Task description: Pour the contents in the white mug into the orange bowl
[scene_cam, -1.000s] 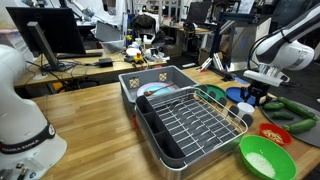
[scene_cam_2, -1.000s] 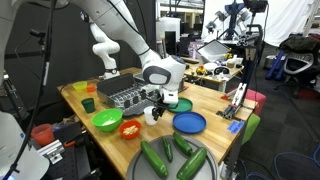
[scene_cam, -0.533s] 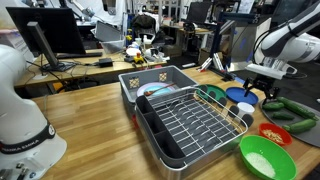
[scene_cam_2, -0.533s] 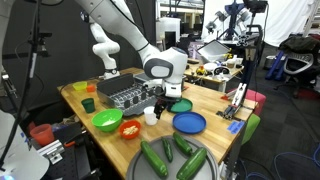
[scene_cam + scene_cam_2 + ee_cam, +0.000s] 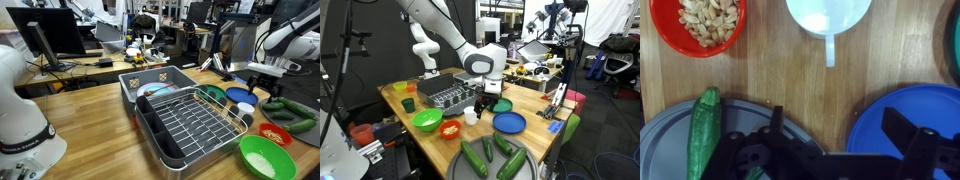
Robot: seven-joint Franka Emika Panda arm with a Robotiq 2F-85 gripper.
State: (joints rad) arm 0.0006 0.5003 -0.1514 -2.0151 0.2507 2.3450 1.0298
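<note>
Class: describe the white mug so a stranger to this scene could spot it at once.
Start at the dish rack on the wooden table. Beside it, the white mug stands between the orange bowl and the blue plate. It alone is small, plain white and cylindrical, with a handle.

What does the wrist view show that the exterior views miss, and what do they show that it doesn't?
Wrist view only: it looks straight down into the white mug, whose inside looks plain white, handle pointing toward the gripper, whose fingers stand wide apart on nothing; the pale bits in the orange bowl are clear.
Exterior views only: the dish rack, the bright green bowl and the arm itself.
Both: the mug upright beside the orange bowl, the blue plate, a cucumber.
</note>
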